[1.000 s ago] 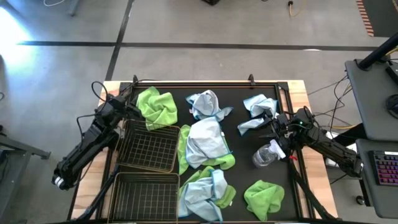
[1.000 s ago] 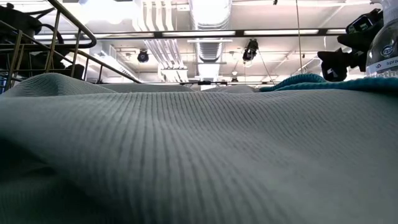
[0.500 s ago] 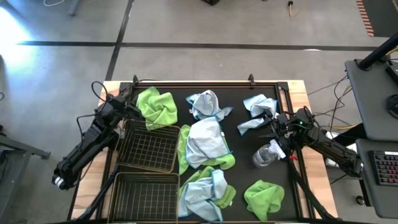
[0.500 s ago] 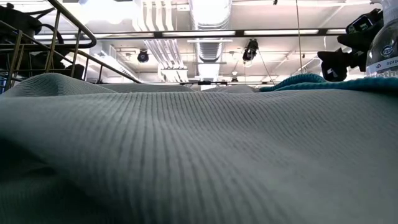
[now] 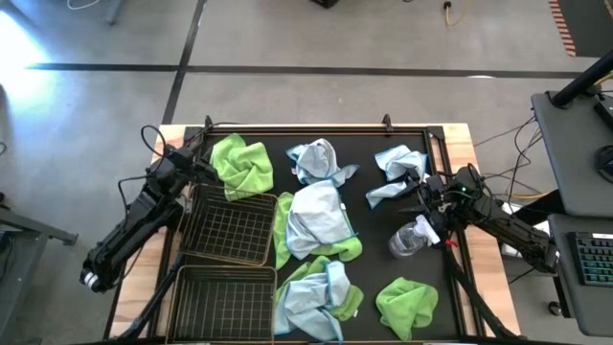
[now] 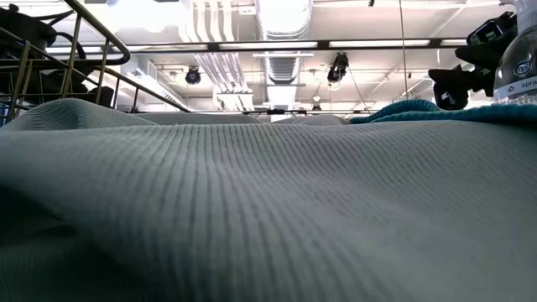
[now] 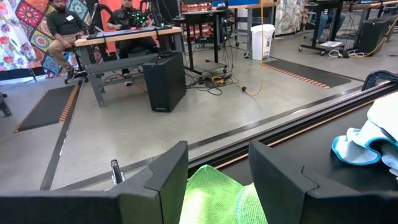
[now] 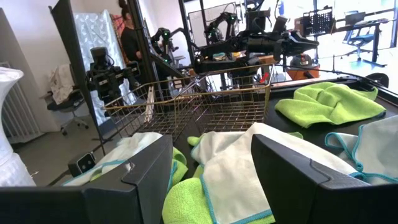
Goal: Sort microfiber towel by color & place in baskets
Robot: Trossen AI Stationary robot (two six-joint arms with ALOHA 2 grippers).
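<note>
Several microfiber towels lie on the black mat. Lime green ones lie at the far left (image 5: 241, 165) and near right (image 5: 405, 305). Pale blue-white ones lie at the far middle (image 5: 316, 158), far right (image 5: 400, 163), centre (image 5: 316, 216) and near middle (image 5: 316, 292). Two wire baskets (image 5: 230, 228) (image 5: 222, 305) stand on the left side. My left gripper (image 5: 198, 171) hovers open beside the far-left green towel (image 7: 214, 199). My right gripper (image 5: 424, 198) hovers open at the right, facing the centre towels (image 8: 249, 155) and the baskets (image 8: 205, 106).
A clear spray bottle (image 5: 412, 238) stands on the mat just near my right gripper. In the low view a pale towel (image 6: 252, 210) fills the foreground and hides most of the table. People sit at desks in the room beyond the left wrist view.
</note>
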